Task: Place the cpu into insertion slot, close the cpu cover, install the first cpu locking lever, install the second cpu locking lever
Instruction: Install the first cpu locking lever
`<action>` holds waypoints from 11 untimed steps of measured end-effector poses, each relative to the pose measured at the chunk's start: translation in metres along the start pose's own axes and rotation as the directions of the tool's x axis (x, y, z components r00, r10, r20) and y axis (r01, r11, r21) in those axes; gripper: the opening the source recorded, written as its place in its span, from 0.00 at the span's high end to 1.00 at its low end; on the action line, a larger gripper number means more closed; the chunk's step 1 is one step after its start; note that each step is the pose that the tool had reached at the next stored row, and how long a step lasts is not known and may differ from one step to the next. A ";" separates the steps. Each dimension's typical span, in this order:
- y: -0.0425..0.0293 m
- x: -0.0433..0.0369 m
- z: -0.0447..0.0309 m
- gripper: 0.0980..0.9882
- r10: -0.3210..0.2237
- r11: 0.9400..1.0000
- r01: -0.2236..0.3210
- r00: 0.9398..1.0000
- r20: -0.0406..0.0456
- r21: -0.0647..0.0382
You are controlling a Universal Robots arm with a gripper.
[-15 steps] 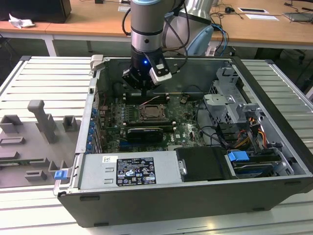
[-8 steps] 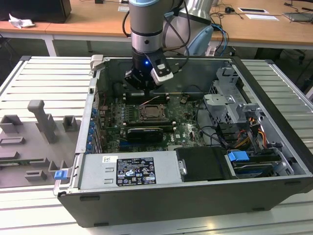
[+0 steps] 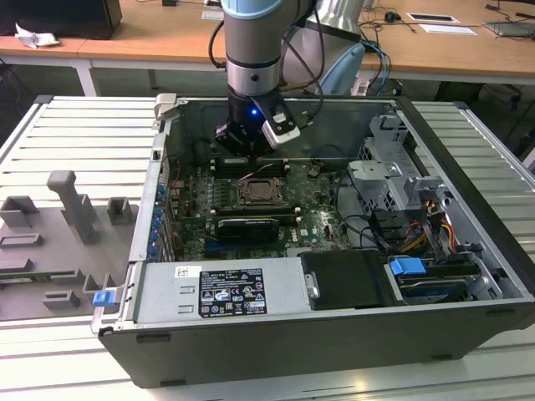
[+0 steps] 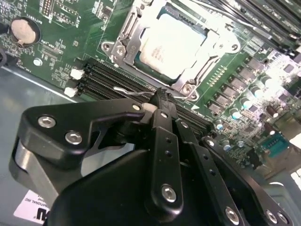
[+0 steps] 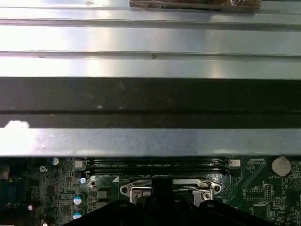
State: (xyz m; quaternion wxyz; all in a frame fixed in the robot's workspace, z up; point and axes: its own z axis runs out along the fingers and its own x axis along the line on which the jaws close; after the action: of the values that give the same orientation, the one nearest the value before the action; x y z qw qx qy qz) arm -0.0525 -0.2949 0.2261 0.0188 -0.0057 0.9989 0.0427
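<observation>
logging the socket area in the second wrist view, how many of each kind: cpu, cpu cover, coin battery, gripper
cpu: 1
cpu cover: 1
coin battery: 1
gripper: 1
total: 4

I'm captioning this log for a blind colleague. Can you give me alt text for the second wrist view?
A black gripper reaches a thin wire lever beside the insertion slot, where the cpu sits under the closed cpu cover on a green motherboard.
</observation>
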 end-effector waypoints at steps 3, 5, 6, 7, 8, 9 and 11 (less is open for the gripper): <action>0.0016 -0.0013 0.0009 0.99 -0.014 1.000 0.014 1.000 -0.001 -0.006; 0.0027 -0.0019 0.0011 0.99 -0.015 1.000 0.015 1.000 -0.001 -0.006; 0.0033 -0.0025 0.0013 0.99 -0.015 1.000 0.015 1.000 -0.001 -0.006; 0.0036 -0.0030 0.0014 0.99 -0.014 1.000 0.014 1.000 -0.001 -0.006; 0.0036 -0.0035 0.0020 0.99 -0.014 1.000 0.014 1.000 -0.001 -0.006; 0.0037 -0.0041 0.0024 0.99 -0.014 1.000 0.014 1.000 -0.001 -0.006; 0.0041 -0.0073 0.0032 0.99 -0.014 1.000 0.014 1.000 -0.001 -0.006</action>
State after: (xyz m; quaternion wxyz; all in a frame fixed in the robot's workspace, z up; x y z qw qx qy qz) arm -0.0451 -0.2905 0.2235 0.0185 -0.0129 0.9987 0.0456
